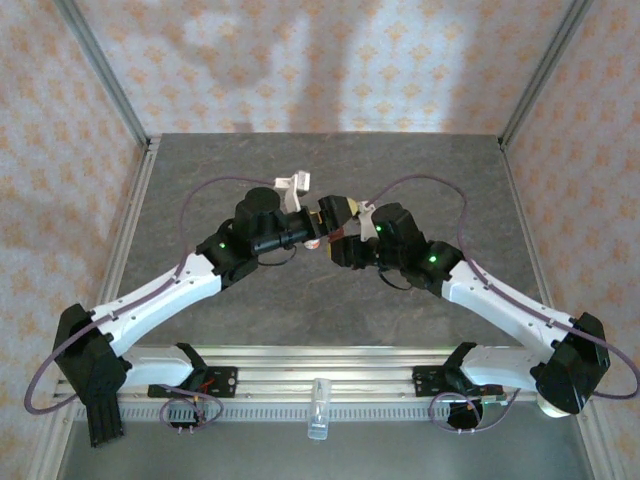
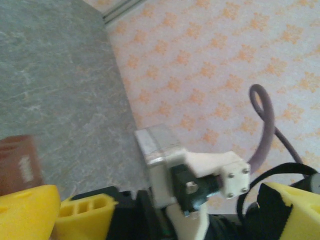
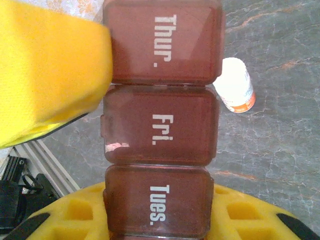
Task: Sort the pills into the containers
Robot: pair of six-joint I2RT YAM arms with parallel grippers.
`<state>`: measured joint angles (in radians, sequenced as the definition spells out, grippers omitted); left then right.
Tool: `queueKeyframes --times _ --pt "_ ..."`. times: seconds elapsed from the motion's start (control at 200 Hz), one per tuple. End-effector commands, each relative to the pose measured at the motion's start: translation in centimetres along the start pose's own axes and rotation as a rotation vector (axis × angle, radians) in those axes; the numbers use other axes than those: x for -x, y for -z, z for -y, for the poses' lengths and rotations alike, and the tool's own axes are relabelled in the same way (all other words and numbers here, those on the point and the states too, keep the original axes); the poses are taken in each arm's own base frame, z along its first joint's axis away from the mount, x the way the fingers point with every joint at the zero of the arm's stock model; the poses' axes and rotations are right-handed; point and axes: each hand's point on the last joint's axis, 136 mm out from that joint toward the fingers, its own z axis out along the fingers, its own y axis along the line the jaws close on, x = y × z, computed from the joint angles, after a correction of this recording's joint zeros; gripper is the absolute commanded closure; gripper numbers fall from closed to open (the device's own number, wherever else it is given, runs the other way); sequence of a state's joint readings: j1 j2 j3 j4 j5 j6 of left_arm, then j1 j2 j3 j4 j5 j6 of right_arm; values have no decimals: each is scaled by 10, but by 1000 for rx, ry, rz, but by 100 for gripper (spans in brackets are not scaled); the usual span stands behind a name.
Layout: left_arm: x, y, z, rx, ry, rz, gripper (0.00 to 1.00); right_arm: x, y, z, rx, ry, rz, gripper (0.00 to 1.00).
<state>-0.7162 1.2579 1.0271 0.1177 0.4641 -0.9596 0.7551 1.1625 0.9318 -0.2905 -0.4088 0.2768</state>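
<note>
Containers [image 3: 160, 125]: reddish-brown strip, white day labels

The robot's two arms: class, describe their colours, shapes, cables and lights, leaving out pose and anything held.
The left arm and right arm have white shell links, black joints and black bases. Each carries a small green light and a looping purple cable. The fingers are bright yellow and blocky, with moulded pockets.

The containers [image 3: 160, 125] are smooth, glossy, translucent reddish-brown plastic; the bench [image 3: 280, 150] looks like matt, grey veined stone.
</note>
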Motion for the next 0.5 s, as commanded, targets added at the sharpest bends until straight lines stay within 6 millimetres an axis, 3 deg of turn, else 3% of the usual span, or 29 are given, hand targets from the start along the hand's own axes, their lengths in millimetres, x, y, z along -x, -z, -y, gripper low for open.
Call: queueKeyframes --times 0.0,0.155,0.34,0.495 --pt "9 -3 35 -81 -50 25 0 12 4 -15 43 27 42 75" --pt "16 3 32 -45 -59 70 0 10 6 -11 26 24 50 75" --pt "28 23 7 75 -55 165 0 8 9 -4 -1 17 63 75" --pt "21 28 -11 126 -37 149 0 10 11 0 -27 15 79 75"
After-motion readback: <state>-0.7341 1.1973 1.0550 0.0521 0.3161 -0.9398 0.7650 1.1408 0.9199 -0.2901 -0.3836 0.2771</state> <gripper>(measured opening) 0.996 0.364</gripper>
